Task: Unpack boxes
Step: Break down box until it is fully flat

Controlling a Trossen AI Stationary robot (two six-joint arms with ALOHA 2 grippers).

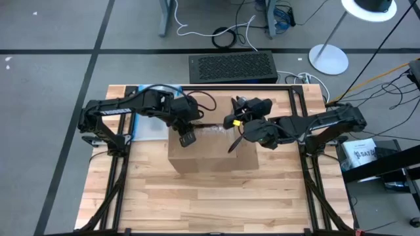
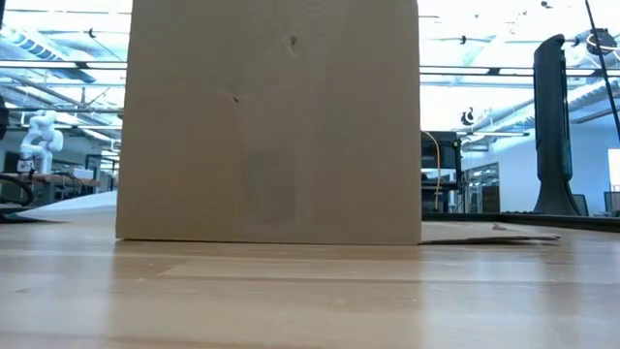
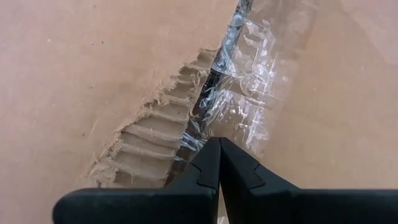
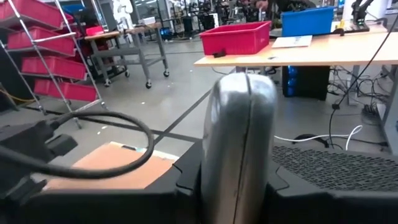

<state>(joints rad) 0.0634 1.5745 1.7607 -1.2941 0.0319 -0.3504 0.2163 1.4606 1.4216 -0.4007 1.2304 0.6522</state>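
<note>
Left tool, clenched empty, points along the box top's taped seam; right tool, above that seam, grasps a silvery cutter.

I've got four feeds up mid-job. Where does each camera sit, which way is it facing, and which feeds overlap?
High: overhead, straight down; both arms over the box.
Low: table height, level; the box's side fills the middle, no arm shows.
Left wrist: over the box top, torn tape, left gripper shut.
Right wrist: looks into the room; right gripper holds a metal tool.
Shared: high, low and left wrist all show the box.
</note>
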